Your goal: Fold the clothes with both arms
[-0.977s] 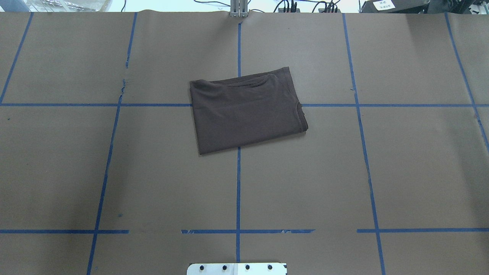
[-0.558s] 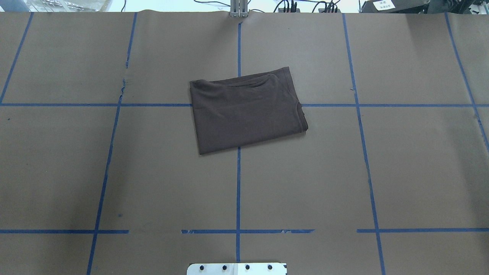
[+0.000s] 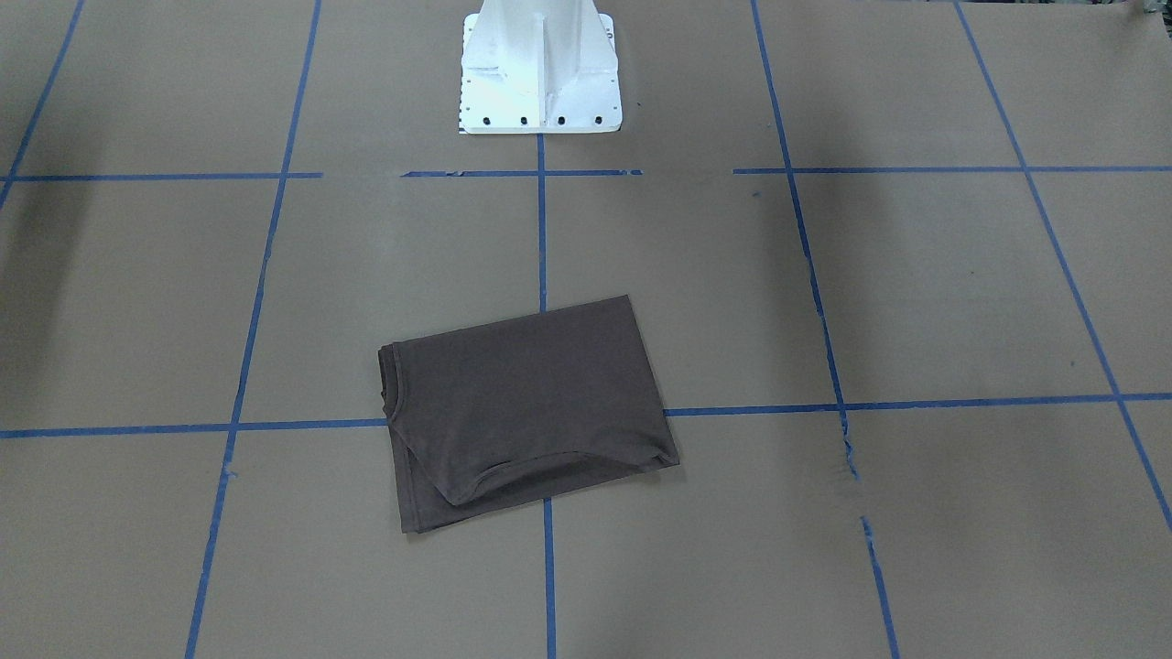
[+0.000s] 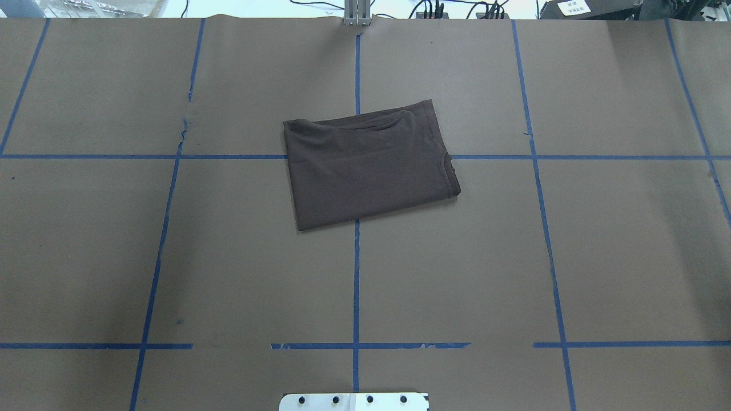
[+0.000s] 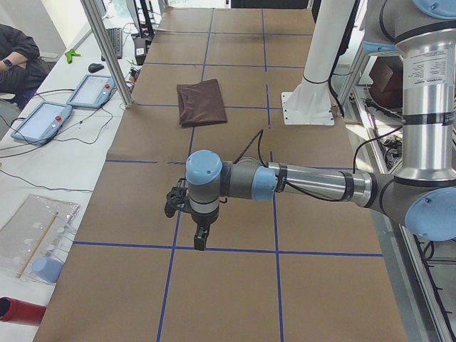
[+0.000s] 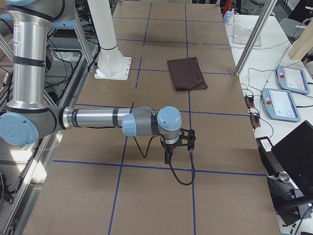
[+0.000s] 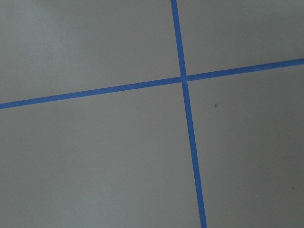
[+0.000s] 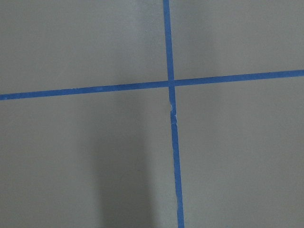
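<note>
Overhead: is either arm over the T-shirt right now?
No, the folded T-shirt lies alone on the brown paper, with nothing above or touching it.

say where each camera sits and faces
Front-facing: across the table, facing white pedestal base; no arms.
Overhead: behind that base, facing forward; its edge only.
Exterior left: table's end; grey left arm near.
Exterior right: opposite end; right arm near.
Wrists: down at blue tape crosses; no fingers.
Exterior views share the folded dark brown T-shirt.

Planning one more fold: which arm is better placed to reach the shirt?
Right, marginally: the T-shirt lies slightly more on the right arm side of the centre tape line. The left arm looks parked about equally far out.
</note>
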Robot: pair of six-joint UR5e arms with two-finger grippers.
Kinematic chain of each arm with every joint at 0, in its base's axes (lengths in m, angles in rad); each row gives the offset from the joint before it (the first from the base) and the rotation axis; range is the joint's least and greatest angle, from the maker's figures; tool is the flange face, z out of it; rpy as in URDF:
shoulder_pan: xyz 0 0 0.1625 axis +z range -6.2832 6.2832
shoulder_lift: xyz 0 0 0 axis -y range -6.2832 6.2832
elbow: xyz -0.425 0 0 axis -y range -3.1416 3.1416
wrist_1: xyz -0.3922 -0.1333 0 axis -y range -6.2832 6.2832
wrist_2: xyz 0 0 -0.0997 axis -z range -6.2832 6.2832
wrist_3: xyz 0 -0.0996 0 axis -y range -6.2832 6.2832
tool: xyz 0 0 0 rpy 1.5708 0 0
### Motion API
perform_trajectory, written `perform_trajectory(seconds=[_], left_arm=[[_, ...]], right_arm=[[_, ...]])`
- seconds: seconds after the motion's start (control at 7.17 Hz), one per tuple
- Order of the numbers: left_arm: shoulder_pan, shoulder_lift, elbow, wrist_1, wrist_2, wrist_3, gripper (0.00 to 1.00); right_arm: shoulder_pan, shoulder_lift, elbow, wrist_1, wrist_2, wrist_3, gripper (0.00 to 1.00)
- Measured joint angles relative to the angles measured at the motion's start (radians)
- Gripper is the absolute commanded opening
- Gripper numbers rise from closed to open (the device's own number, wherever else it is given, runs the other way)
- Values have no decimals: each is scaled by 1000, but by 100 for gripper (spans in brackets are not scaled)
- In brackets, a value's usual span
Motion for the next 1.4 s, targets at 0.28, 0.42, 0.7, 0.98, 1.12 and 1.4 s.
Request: perform_trajectory(seconds=[0.28,0.42,0.7,0.98,1.12,1.4], left_arm=[[0,-1,-3,5,-2,-3,100],[0,-1,-5,10,-2,-5,100],[0,-1,-5,15,-4,-8,100],[0,0,-5,17,-23,-68,100],[0,-1,-5,14,-41,-115,100],[0,-1,-3,10,-51,-145,100]], right_arm=[[-2,0,0,0,0,-5,100],[-3,1,0,0,0,-5,100],[-3,1,0,0,-1,0,100],[-3,1,0,0,0,1,100],[-3,0,0,0,0,1,100],[-2,0,1,0,2,-2,100]])
